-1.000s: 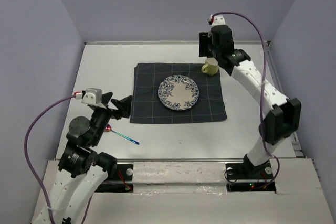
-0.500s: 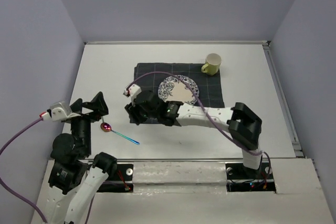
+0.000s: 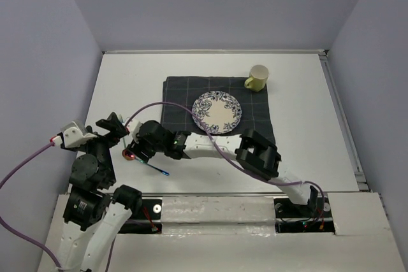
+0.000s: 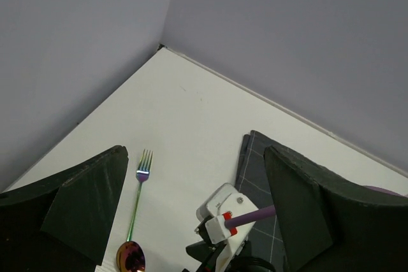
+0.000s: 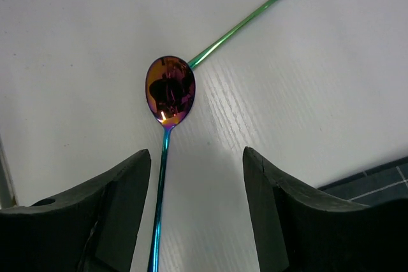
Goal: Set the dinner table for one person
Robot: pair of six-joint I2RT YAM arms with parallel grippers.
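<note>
We had the right end effector (image 5: 196, 157) spread and empty just above the spoon (image 5: 170, 90), with the fork (image 5: 237, 30) touching its bowl. Nearby, the left end effector (image 4: 194, 157) gaped wide. The white worktop (image 3: 127, 81) ran wall to wall, with open room left of the cloth (image 3: 178, 93).

Readable text: none in any view.
Counter (image 3: 127, 87): plain white, no print.
Plate (image 3: 217, 113): blue ornament only, no letters.
Mug (image 3: 257, 78): plain yellow side, no logo.
Spoon (image 5: 169, 90): mirror-bright bowl, no stamp legible.
Right arm base (image 3: 305, 211): any marking too small to read.
</note>
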